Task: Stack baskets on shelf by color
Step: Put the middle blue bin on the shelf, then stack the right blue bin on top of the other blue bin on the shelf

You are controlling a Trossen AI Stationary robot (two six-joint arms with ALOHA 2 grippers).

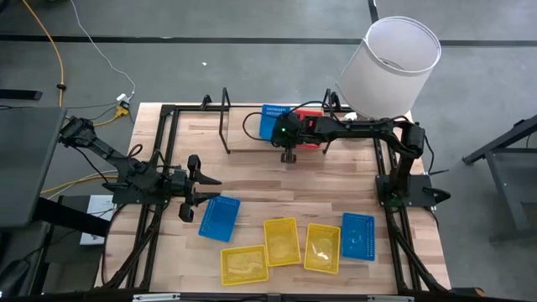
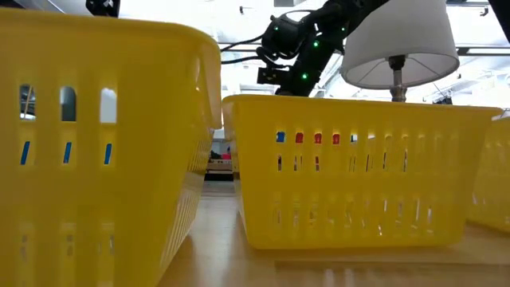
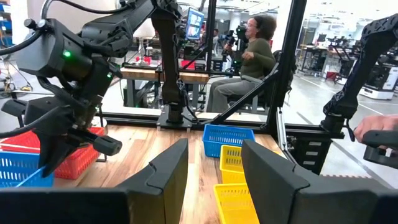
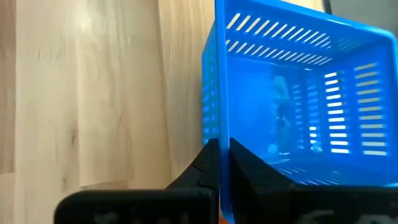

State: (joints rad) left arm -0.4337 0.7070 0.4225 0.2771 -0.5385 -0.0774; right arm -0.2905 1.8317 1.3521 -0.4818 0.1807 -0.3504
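From above, the whole layout is seen: the right gripper (image 1: pixel 288 156) is reached across to the shelf (image 1: pixel 243 134) at the far side of the worktop (image 1: pixel 252 180), beside a blue basket (image 1: pixel 271 122) and a red basket (image 1: pixel 309 126) that sit on it. Only the right wrist view shows the grasp itself: the fingers (image 4: pixel 208 163) are closed together on the side wall of the blue basket (image 4: pixel 298 99), one finger outside and one inside, with the light wood board beside it.

The left gripper (image 1: pixel 204 190) is held near the left edge of the worktop, its fingers (image 3: pixel 168 171) spread apart with nothing between them, just beside another blue basket (image 1: pixel 220 218). Its wrist view alone shows a seated person (image 3: pixel 252 59) in the room beyond.

Three yellow baskets (image 1: pixel 283 242) and one more blue basket (image 1: pixel 358 236) lie in a loose row along the near edge. The low view is filled by two of the yellow baskets (image 2: pixel 358 167); through their slots, small patches of blue and red are glimpsed. The baskets are shallow, rectangular and slotted along their walls. A white lampshade (image 1: pixel 390 63) stands at the far right corner.
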